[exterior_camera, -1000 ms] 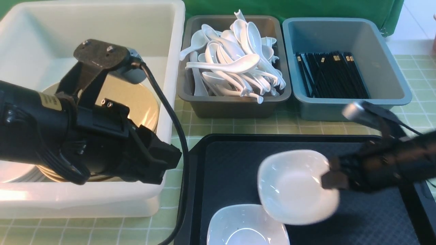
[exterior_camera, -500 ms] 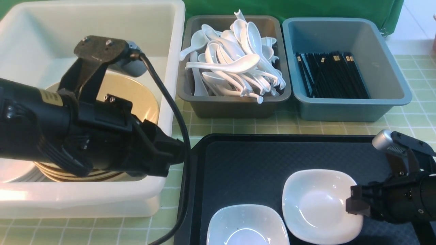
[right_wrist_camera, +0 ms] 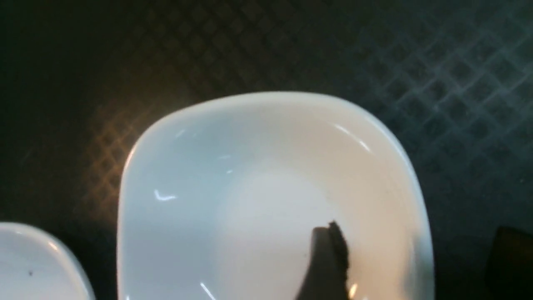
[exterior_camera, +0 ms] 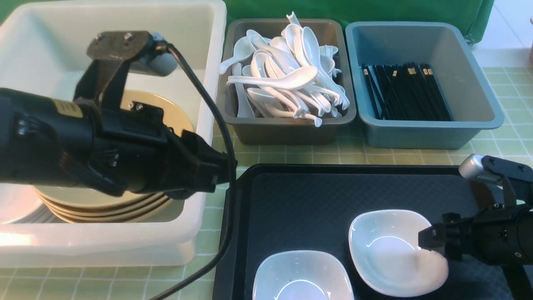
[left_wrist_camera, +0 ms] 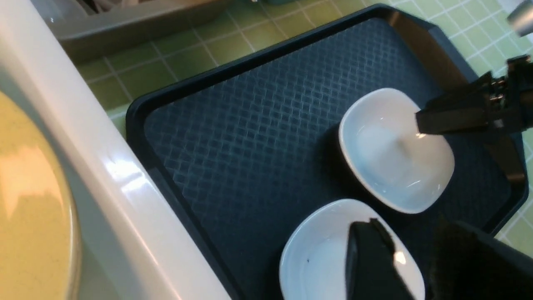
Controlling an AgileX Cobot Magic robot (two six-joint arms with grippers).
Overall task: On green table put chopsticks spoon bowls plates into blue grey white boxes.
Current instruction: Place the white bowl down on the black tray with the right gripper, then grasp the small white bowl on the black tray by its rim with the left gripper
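A: What is the biggest thing?
B: The green checked table (exterior_camera: 291, 156). Everything stands on it: three boxes and one tray.
A: The boxes?
B: The white box (exterior_camera: 125, 12) is the largest, on the left. The grey box (exterior_camera: 283, 133) and the blue box (exterior_camera: 416, 135) stand side by side at the far edge, grey in the middle, blue to the right.
A: And the tray?
B: One black tray (exterior_camera: 300, 200), on the near side, just right of the white box.
A: Plates?
B: All in the white box. There is one stack of yellow plates (exterior_camera: 166, 112). Several rims show, but the left arm hides too much to count them. Beside it at the left edge are white plates (exterior_camera: 12, 208), mostly hidden.
A: Bowls?
B: Two, white with rounded-square rims, both on the tray and neither in a box. The near bowl (exterior_camera: 300, 275) sits at the tray's front edge. The right bowl (exterior_camera: 383, 250) lies just beside it, toward the right.
A: The hands?
B: The left hand (left_wrist_camera: 410, 237) hangs over the white box's near right corner, pointing at the tray, fingers spread, holding nothing. The right hand (exterior_camera: 433, 243) is at the right bowl. One finger (right_wrist_camera: 329, 258) is inside, the other outside, and they are spread wide with the rim between them, so it is released, not pinching.
A: The small things?
B: Spoons (exterior_camera: 287, 79), white, heaped in the grey box, too tangled to count. Chopsticks (exterior_camera: 408, 91), black, side by side in the blue box, too tightly packed to count.
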